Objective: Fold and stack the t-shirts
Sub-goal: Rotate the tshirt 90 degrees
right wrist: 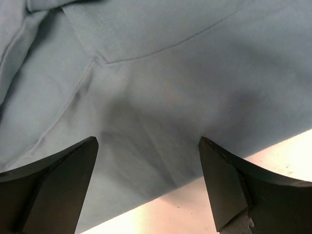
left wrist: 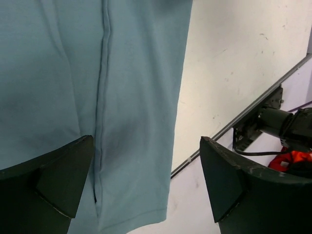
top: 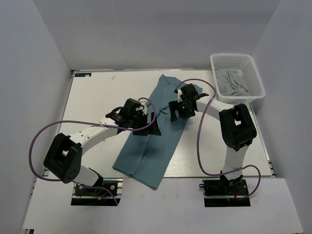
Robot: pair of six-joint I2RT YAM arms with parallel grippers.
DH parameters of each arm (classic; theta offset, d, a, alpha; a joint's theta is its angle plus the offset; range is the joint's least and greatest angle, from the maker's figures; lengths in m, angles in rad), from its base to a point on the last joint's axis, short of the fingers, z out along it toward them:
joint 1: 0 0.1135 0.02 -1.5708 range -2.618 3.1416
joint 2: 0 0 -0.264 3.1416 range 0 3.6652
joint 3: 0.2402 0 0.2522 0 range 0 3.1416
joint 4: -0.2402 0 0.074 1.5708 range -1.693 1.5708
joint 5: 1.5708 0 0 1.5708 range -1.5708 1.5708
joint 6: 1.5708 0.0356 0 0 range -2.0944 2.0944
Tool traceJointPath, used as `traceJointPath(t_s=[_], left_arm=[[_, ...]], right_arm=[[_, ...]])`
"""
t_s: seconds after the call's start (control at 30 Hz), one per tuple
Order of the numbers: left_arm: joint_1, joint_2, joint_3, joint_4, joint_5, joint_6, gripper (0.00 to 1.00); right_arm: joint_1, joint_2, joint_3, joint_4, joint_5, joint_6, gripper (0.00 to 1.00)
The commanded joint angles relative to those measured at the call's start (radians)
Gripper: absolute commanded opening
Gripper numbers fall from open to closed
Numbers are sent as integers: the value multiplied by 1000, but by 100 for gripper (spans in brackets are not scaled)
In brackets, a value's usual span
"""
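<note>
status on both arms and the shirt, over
Left end effector open, right end effector open. T-shirt under both, folded lengthwise, flat. Basket far right, not blocking.

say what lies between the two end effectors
The t-shirt: its teal cloth fills the gap between the left end effector and the right end effector, shown in the top view.

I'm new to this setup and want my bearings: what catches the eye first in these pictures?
A teal-blue t-shirt, laid out as a long narrow strip, runs diagonally across the middle of the white table. Both arms reach over it, the left gripper open well above the cloth and the right gripper open just above it. At the far right corner sits a white basket holding crumpled grey cloth.
</note>
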State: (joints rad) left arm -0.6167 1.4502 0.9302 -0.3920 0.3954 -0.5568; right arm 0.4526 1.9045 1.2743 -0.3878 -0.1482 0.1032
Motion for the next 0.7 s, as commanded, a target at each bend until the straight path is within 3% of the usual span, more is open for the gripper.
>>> traceJointPath(t_s=[0.0, 0.13, 0.33, 0.37, 0.53, 0.6, 0.67], left_arm=[[3, -37, 3, -4, -29, 31, 100], [3, -94, -47, -25, -130, 21, 100], [3, -85, -47, -84, -176, 3, 100], [3, -85, -47, -62, -167, 3, 100], [3, -18, -36, -53, -178, 12, 100], [3, 25, -27, -53, -155, 21, 100], [3, 55, -16, -53, -138, 21, 100]], right_arm=[[-6, 27, 2, 21, -40, 15, 90], [-40, 149, 86, -22, 70, 79, 90], [-149, 319, 350, -83, -4, 46, 90], [-160, 405, 508, -103, 4, 43, 90], [-224, 600, 878, -187, -22, -75, 90], [-224, 613, 953, -220, -33, -99, 90], [-215, 521, 916, -177, -50, -157, 90]])
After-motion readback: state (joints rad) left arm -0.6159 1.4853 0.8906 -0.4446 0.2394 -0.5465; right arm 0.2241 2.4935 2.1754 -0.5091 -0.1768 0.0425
